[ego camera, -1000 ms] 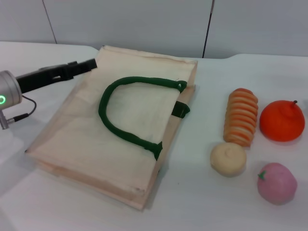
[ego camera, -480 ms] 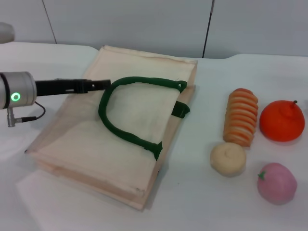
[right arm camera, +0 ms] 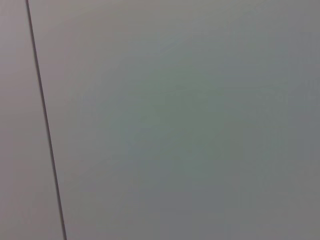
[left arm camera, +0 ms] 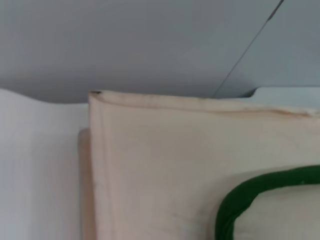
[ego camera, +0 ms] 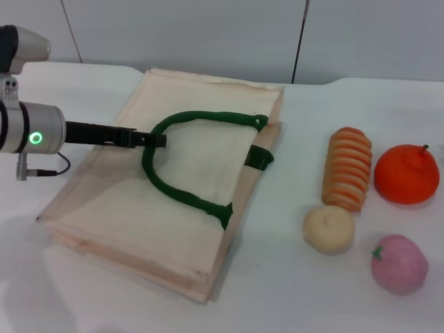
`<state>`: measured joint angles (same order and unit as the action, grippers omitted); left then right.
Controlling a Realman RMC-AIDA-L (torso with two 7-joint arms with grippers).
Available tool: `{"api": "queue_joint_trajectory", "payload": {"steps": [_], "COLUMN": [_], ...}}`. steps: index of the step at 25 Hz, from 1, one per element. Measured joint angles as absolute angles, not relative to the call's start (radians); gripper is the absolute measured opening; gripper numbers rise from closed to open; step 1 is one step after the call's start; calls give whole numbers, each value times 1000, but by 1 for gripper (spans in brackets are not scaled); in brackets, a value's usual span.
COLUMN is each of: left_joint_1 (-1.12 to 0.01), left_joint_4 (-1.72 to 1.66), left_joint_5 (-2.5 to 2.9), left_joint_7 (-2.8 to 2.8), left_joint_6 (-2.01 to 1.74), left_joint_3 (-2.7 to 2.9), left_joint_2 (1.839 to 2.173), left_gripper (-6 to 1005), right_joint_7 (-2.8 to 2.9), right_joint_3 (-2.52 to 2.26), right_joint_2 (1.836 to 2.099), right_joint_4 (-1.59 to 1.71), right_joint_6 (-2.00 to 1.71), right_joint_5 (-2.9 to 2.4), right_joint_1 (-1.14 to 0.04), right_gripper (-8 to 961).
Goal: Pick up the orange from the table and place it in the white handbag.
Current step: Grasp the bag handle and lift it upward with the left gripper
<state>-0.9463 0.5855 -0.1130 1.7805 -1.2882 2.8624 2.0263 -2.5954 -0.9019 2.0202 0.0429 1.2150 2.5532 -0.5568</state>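
The orange [ego camera: 406,173] sits on the white table [ego camera: 284,291] at the far right, with its dark stem nub up. The white handbag [ego camera: 191,163] lies flat at centre-left, its green loop handle [ego camera: 182,196] on top. My left gripper [ego camera: 161,139] reaches in from the left, low over the bag, its tip at the left bend of the handle. The left wrist view shows the bag's far corner [left arm camera: 165,165] and part of the handle [left arm camera: 250,195]. My right gripper is out of view; its wrist view shows only a grey wall.
A ribbed orange-and-cream roll [ego camera: 347,168] lies just left of the orange. A cream round bun [ego camera: 329,229] and a pink round fruit [ego camera: 399,263] lie in front of them. A grey wall [ego camera: 208,35] stands behind the table.
My left arm has swung rightward and toward the bag's middle, from the bag's far-left corner to the left bend of the green handle. The bag and fruits have not moved.
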Motion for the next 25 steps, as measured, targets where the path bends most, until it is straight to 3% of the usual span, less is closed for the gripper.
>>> {"api": "queue_joint_trajectory", "payload": {"steps": [25], "left_joint_1": [-986], "left_joint_4": [531], "left_joint_5": [-10], "left_joint_7": [1808], "left_joint_6": [-1214], "left_joint_3": [2862], "left_joint_2": [2025], "left_gripper": [782], "right_joint_7": [-2595], "right_joint_3": [-902], "right_joint_2": [2020], "right_joint_4": [43], "right_joint_6": [1215], "right_joint_5": [2559], "right_joint_1": [-561], "right_gripper": [865]}}
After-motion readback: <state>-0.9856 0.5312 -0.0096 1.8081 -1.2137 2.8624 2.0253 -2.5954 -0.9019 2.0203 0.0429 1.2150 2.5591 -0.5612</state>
